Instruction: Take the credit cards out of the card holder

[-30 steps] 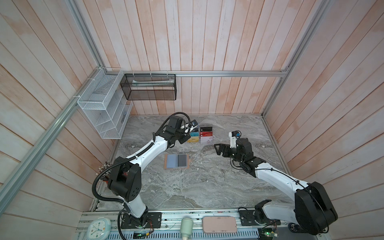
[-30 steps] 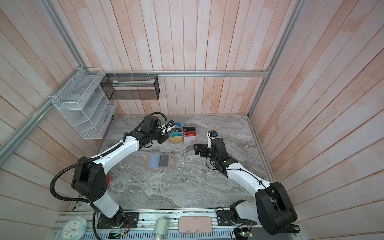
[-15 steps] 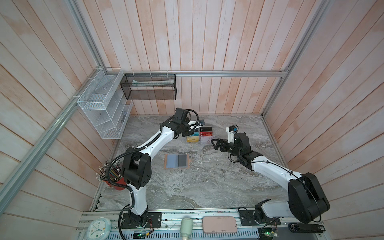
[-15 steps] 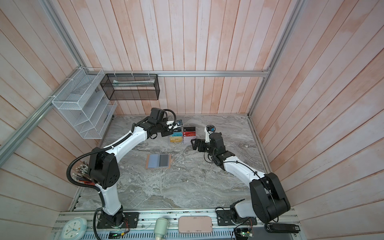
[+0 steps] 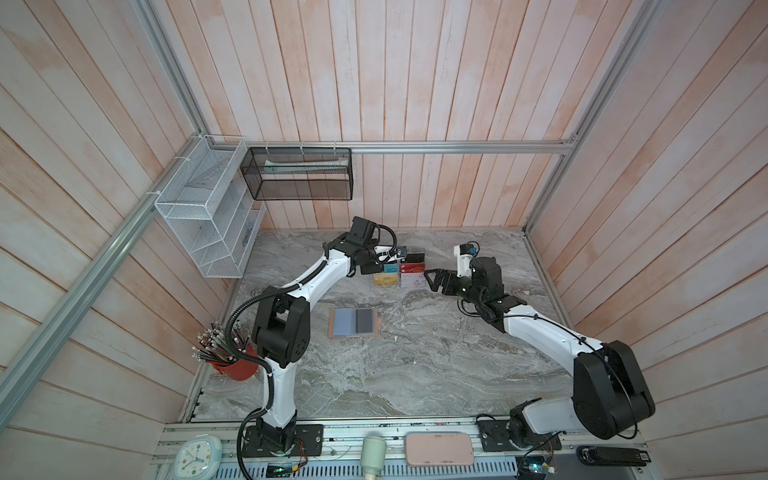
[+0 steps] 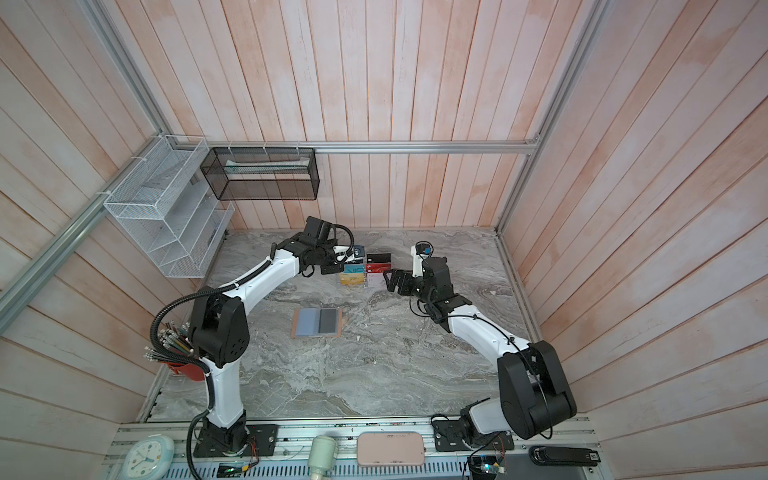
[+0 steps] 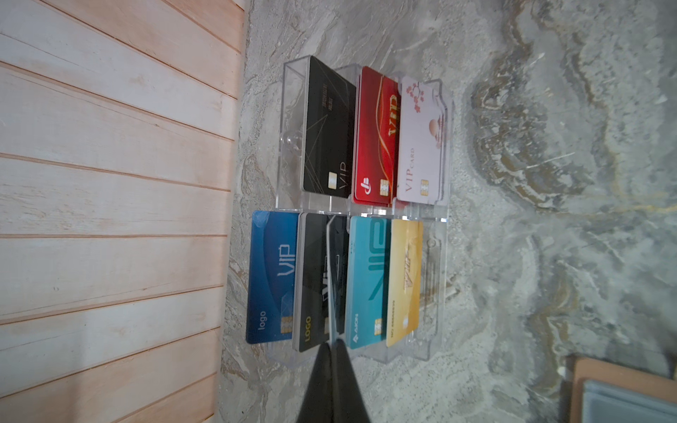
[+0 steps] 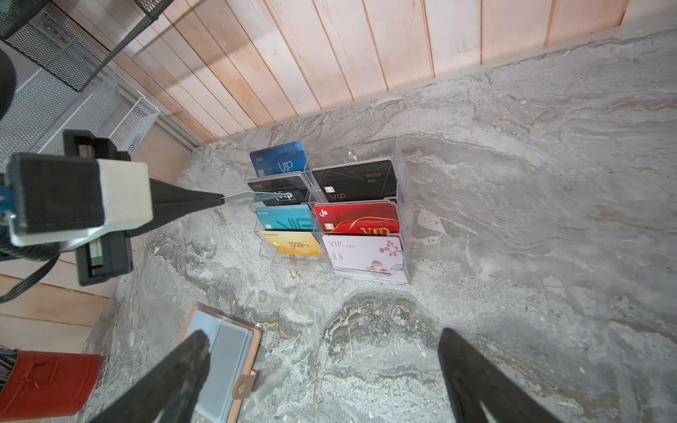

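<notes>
Left wrist view looks straight down the closed left end effector [image 7: 331, 344], whose jaws pinch a credit card [image 7: 330, 278] by one short end. From here the card is only a thin pale line, edge-on, crossing the black stack [image 7: 318, 282] in the clear acrylic rack [image 7: 289, 110], and its colour cannot be told. Right wrist view gives what that one lacks: the card from the side, nearly level, poking out past the fingertips above that stack and, as far as can be judged, not yet seated in a slot. It also shows the right end effector [image 8: 324, 334] with jaws spread wide and nothing between them, hovering over bare worktop [image 8: 513, 219], and part of the card holder [image 8: 219, 366] with its snap tab [image 8: 243, 384]. Only in both top views is the holder seen whole: open flat, blue and grey lining up, mid-worktop, well apart from both end effectors. The card is too small to make out there. Whether more cards sit in its pockets cannot be told. Such a card should be light, stiff with a little spring, and slick on both faces, so a square pinch across the faces near one end suits it; a corner grip may let it swivel. The holder looks light and soft, and pulling a card will likely drag it unless the free end effector pins it down.
</notes>
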`<state>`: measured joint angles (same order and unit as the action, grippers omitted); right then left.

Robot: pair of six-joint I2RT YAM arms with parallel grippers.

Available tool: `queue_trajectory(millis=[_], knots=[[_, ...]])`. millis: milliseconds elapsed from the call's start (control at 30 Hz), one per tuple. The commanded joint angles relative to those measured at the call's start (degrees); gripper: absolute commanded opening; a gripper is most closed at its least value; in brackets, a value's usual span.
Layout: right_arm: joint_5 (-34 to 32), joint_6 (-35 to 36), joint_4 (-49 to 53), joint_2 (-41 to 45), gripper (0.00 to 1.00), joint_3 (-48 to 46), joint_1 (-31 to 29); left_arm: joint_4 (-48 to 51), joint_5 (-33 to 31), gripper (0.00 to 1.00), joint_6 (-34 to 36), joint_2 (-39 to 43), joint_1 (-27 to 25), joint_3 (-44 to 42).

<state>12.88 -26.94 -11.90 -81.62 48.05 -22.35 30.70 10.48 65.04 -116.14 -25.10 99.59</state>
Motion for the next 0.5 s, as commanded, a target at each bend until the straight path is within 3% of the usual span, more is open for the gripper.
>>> queue_trajectory(millis=[0, 467], knots=[[1.40, 0.53, 0.16, -0.96, 0.98, 1.45, 0.44, 0.61, 1.47, 0.00, 2.67, -1.19, 0.84, 1.64], [2.28, 0.22, -0.67, -2.02, 0.98, 1.51, 0.62, 0.97, 2.36, 0.00, 4.79, -5.22, 0.85, 5.39]])
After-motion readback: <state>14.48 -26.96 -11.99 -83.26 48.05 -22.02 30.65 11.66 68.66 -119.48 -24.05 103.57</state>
